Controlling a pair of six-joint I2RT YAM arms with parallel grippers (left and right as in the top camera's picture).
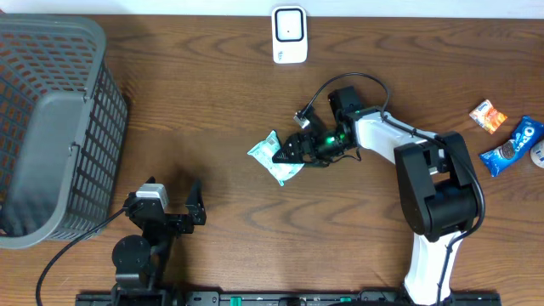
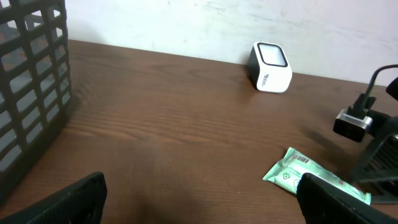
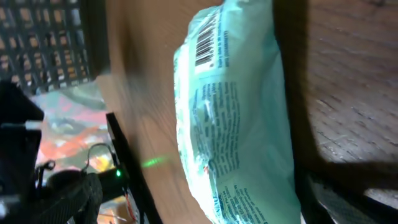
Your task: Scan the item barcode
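Right wrist, right fingers astride green packet

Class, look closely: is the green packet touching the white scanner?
Apart. The overhead view shows bare table between the packet and the scanner.

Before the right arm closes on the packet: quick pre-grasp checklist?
1. Right gripper open: ok.
2. Green packet between its jaws: ok, per the right wrist view.
3. Barcode uncovered: ok, near one end.
4. Packet lifted: not ok, it lies on the table.
5. Scanner reachable: ok, nothing between it and the packet.
6. Left gripper out of the way: ok, open, empty.
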